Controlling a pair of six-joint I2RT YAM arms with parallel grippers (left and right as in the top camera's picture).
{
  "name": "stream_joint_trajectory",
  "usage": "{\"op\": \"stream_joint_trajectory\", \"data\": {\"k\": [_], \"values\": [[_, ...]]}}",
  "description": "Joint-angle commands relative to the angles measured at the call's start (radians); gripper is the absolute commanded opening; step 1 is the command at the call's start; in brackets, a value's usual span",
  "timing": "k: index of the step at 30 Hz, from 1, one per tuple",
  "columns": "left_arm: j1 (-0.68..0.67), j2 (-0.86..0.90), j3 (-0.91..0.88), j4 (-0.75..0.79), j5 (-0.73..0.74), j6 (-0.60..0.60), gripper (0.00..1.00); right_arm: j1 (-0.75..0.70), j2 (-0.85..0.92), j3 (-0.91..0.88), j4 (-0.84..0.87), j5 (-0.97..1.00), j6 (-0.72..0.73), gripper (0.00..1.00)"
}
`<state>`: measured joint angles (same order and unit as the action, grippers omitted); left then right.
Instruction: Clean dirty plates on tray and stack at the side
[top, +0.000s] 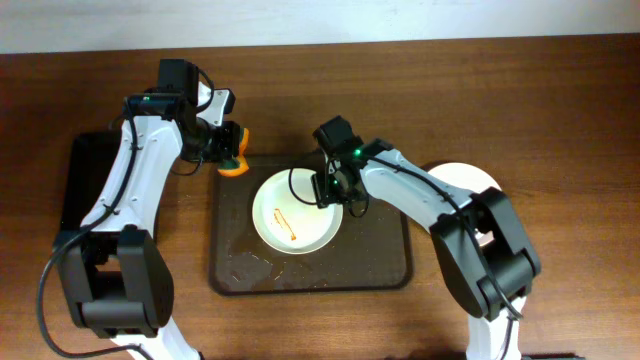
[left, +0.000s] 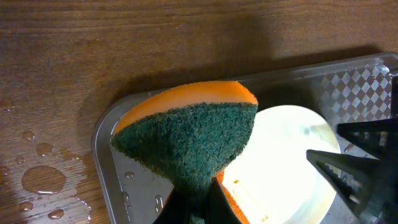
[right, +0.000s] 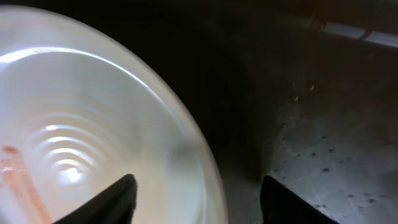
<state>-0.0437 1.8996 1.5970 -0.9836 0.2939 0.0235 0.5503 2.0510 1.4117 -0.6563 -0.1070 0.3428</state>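
A white plate with an orange sauce streak lies on the dark brown tray. My right gripper is open at the plate's upper right edge. In the right wrist view one finger is over the plate and the other over the tray, so the gripper straddles the rim. My left gripper is shut on an orange and green sponge above the tray's far left corner. In the left wrist view the sponge hangs in front of the gripper, with the plate behind. More white plate shows on the table to the right, partly hidden by my right arm.
A narrower black tray lies at the left under my left arm. Water drops sit on the wooden table beside the brown tray's corner, and the tray's floor is wet.
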Motion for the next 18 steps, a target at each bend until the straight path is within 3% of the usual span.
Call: {"op": "stream_joint_trajectory", "data": {"k": [1,2,3,4,6,10,11,13,14,15,16,18], "values": [[0.0,-0.007,0.007,-0.003,-0.004,0.015,0.0,-0.003,0.02,0.002,-0.007,-0.017,0.058,0.46],[0.0,-0.007,0.007,-0.003,-0.004,0.015,0.0,-0.001,0.021,-0.002,-0.021,-0.016,0.099,0.32],[0.0,-0.007,0.007,-0.003,-0.003,0.015,0.0,0.001,0.022,-0.015,-0.042,-0.016,0.174,0.1],[0.0,-0.007,0.007,-0.003,-0.003,0.015,0.0,0.001,0.022,-0.022,-0.071,-0.016,0.254,0.04],[0.0,-0.007,0.007,-0.004,-0.003,0.015,0.0,0.001,0.022,-0.028,-0.134,-0.016,0.423,0.04],[-0.027,0.007,0.006,-0.026,-0.003,0.015,0.0,0.001,0.022,-0.028,-0.159,-0.06,0.471,0.04],[-0.047,0.018,0.002,-0.027,-0.003,0.015,0.0,0.001,0.022,-0.028,-0.159,-0.118,0.47,0.32],[-0.052,0.023,0.002,-0.013,-0.003,0.015,0.0,-0.002,0.022,-0.028,-0.111,-0.118,0.385,0.42],[-0.052,0.023,0.002,-0.013,-0.003,0.015,0.0,-0.01,0.022,-0.028,-0.068,-0.117,0.341,0.4],[-0.052,0.023,0.002,-0.013,-0.003,0.015,0.0,-0.006,0.022,-0.028,-0.062,-0.087,0.342,0.18],[-0.052,0.025,0.002,-0.013,-0.003,0.015,0.0,0.006,0.022,-0.035,-0.065,-0.068,0.35,0.04],[-0.055,0.048,0.0,-0.022,-0.003,0.016,0.0,0.008,0.022,-0.065,-0.064,-0.035,0.427,0.04]]}}
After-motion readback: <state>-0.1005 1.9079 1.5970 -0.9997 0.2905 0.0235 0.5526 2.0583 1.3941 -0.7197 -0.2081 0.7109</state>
